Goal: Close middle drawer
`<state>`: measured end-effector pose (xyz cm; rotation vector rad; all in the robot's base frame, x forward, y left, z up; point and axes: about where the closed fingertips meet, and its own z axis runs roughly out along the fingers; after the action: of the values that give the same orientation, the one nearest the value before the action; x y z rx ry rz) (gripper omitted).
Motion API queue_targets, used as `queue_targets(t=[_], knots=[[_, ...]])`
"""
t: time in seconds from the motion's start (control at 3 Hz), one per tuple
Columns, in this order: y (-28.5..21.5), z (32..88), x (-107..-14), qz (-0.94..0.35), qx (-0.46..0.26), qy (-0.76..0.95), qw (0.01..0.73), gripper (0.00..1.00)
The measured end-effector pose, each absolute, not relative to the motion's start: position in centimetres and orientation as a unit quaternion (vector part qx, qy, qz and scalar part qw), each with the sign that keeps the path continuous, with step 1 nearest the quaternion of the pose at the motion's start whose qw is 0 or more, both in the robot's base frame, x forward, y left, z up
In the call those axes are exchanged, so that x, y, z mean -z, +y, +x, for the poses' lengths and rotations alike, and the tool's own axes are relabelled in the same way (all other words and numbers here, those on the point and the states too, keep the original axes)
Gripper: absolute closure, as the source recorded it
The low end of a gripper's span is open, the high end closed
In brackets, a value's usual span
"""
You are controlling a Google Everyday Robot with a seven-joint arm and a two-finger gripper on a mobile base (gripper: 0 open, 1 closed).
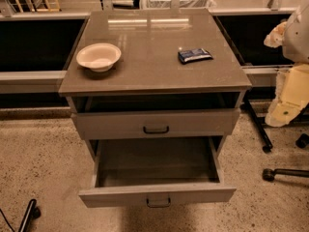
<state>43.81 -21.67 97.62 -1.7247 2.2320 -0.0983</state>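
Note:
The middle drawer [157,195] of the brown-topped cabinet [154,37] is pulled far out toward me. Its long shallow grey tray [155,161] is empty, and a small dark bar handle [158,202] sits on its flat front. The top drawer [155,124] above it stands slightly out, with a dark gap under the cabinet top. My white and cream arm hangs at the right edge. My gripper [282,112] is to the right of the cabinet above top-drawer height, apart from both drawers.
A white bowl [99,57] and a dark blue packet [194,55] lie on the cabinet top. Black chair legs with casters [268,174] stand on the speckled floor at the right. A dark leg [29,215] is at the bottom left. Rails run behind the cabinet.

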Motion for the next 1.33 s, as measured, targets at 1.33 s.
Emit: queue_targets(t=[1.33], knots=[[-7.0, 44.7, -85.6, -0.697, 0.075, 0.705, 0.103, 0.0]])
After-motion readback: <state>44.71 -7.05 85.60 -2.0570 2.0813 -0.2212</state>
